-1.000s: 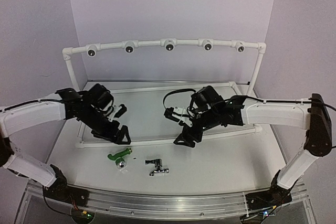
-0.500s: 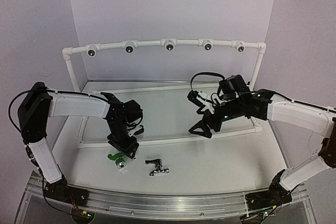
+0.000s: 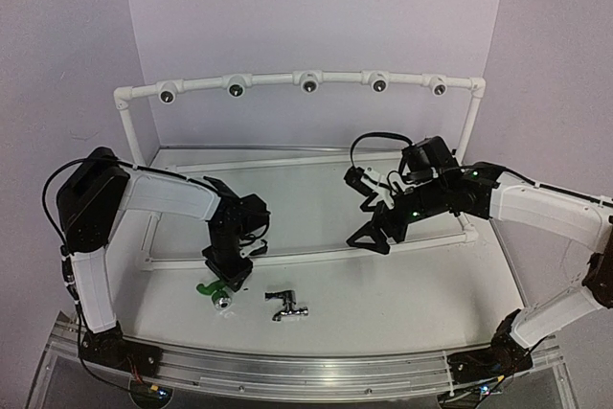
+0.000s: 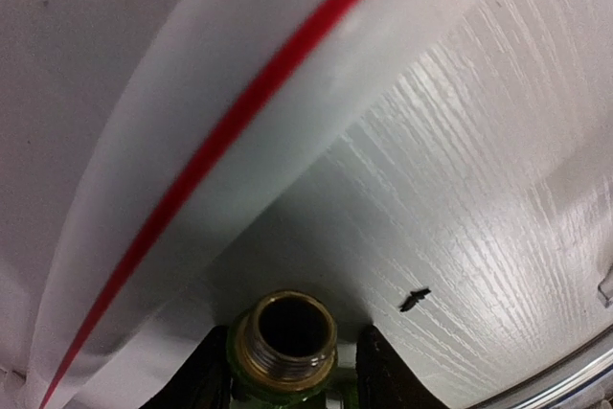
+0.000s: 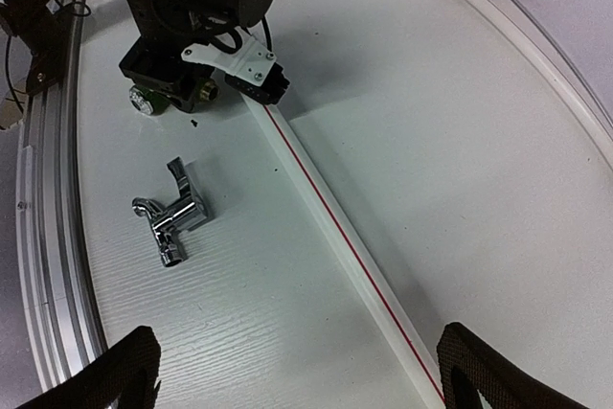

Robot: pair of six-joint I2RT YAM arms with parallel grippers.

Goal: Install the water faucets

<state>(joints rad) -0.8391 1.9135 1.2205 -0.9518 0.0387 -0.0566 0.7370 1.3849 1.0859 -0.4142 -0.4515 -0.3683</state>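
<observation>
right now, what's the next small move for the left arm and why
Probably close the left gripper on the green faucet. The left wrist view shows its brass threaded end between the fingers with a slight gap on one side, so it looks straddled but not yet clamped.

Table (image 5: 268,332): white, matt, with a fine wood-grain texture. We read the chrome faucet (image 5: 170,220) as polished metal, mirror-glossy. We note the green faucet (image 3: 209,285) as plastic with a slight sheen. Its threaded mouth (image 4: 285,337) looks brassy and dull. Pipe (image 5: 337,230): smooth white plastic, red stripe. Near-edge rail (image 3: 316,372): brushed metal.
</observation>
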